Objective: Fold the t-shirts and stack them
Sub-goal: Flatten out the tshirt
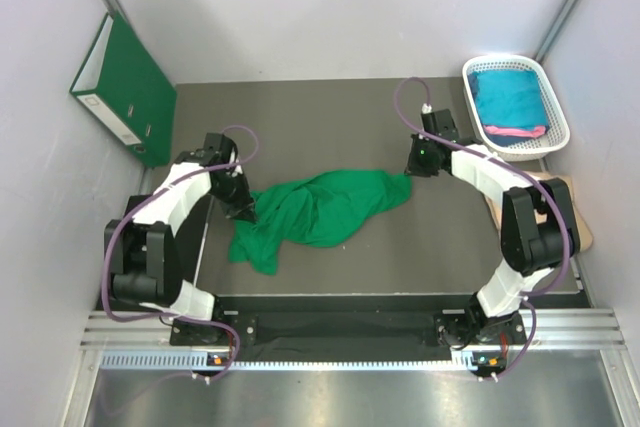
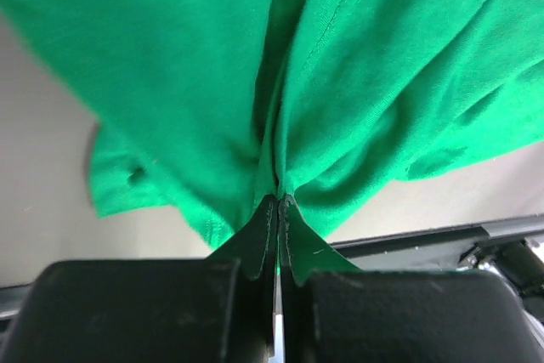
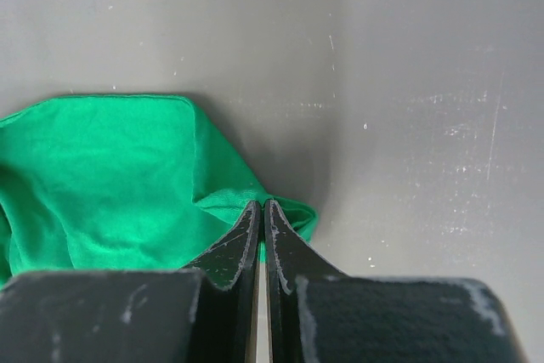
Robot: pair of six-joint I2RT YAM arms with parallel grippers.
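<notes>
- Top view: the green shirt lies bunched mid-counter between your arms, with the left jaws at its near-left end and the right jaws at its far-right tip.
- To spread it well, I judge you should draw the two ends apart evenly and low, so the middle bunch opens without either grip slipping.
- The white basket in the far-right corner holds a teal shirt with a pink one at its near edge.
- A binder leans on the left wall, well apart from the work.
- Left wrist: your jaws are pressed together on a gathered fold of the green cloth, not a clean hem. Expect it to hang in pleats, so regrip at a corner if it will not flatten.
- Right wrist: your jaws are pinched shut on a small corner held up off the counter. That bite looks thin, so pull gently.
</notes>
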